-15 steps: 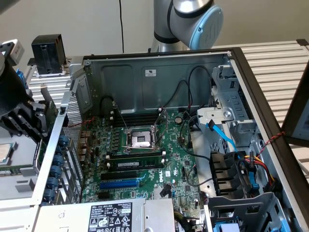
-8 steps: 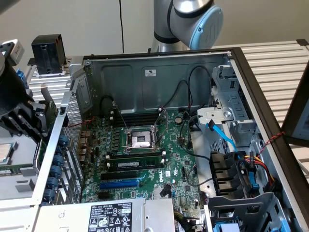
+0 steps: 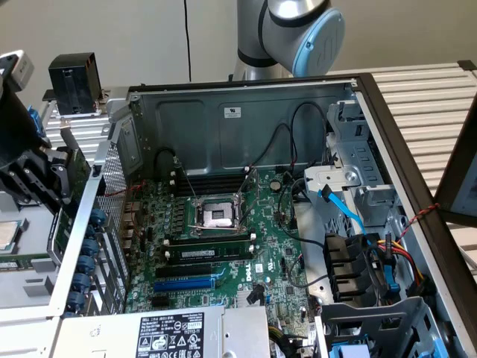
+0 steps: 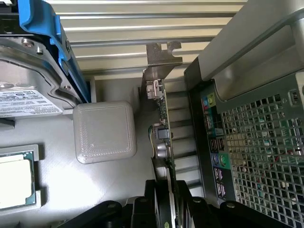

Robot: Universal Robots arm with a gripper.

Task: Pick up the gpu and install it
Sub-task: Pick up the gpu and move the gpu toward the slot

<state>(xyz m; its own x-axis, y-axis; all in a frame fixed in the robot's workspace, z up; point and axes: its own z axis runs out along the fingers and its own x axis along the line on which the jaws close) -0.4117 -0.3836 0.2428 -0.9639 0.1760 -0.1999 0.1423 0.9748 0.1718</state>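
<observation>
Pose: hung at the exterior view's far left, outside the computer case (image 3: 223, 119); pinched the gpu (image 4: 164, 137) edge-on in the half-closed jaws of the gripper (image 4: 165, 192).

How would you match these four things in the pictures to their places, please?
1. gpu
2. processor socket
3. loose processor chip
4. power supply

A. middle of the motherboard
B. bottom edge of the exterior view, white label up
C. edge-on in the tool, outside the case
D. lying flat, near the hard drive

Pairs: 1-C, 2-A, 3-D, 4-B.
</observation>
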